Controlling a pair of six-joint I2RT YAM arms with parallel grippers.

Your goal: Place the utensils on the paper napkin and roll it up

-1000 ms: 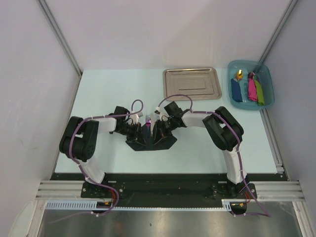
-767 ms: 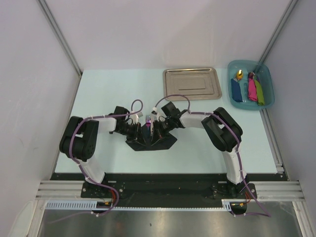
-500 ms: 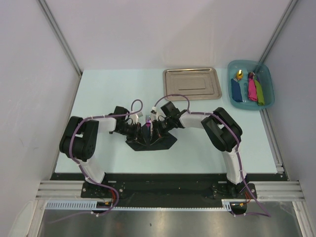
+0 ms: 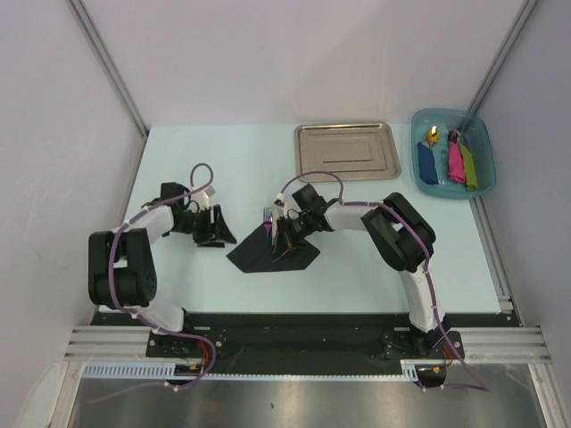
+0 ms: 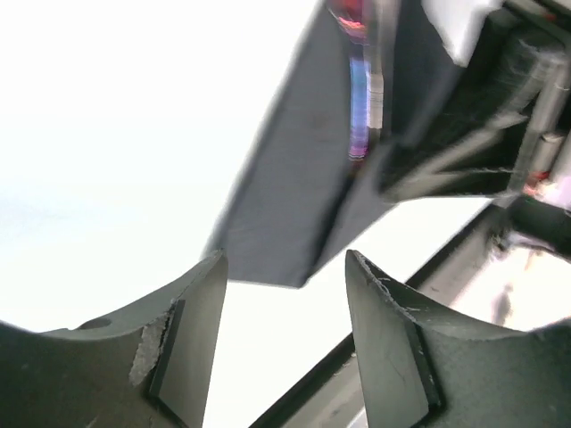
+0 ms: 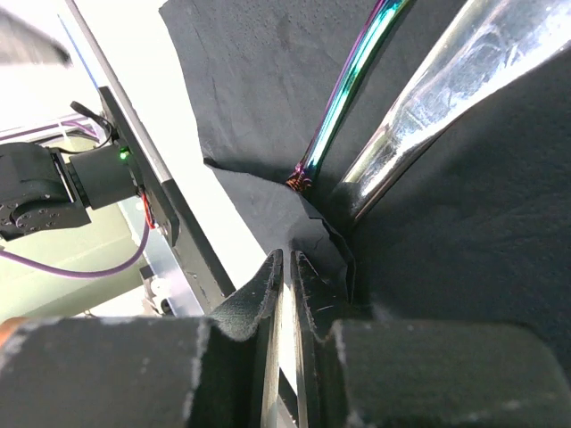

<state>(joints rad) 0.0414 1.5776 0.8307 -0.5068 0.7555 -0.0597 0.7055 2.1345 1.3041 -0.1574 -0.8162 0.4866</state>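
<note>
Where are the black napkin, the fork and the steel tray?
black napkin (image 4: 248,257): top view, left corner.
fork (image 4: 267,215): top view, tines.
steel tray (image 4: 348,141): top view, bare bottom.

A: Any text, labels or numbers readable?

B: None. The tray (image 4: 346,127), the bin (image 4: 451,113) and the napkin (image 4: 259,256) were all plain.

A: Cutlery (image 6: 428,98)? Any brand stamp?

B: None could be made out, just shiny metal, even close up in the right wrist view.

A: Arms?

B: No lettering readable on the left arm (image 4: 116,267) or the right arm (image 4: 401,236). A small green light (image 6: 120,153) was lit on one joint, with no writing beside it.
</note>
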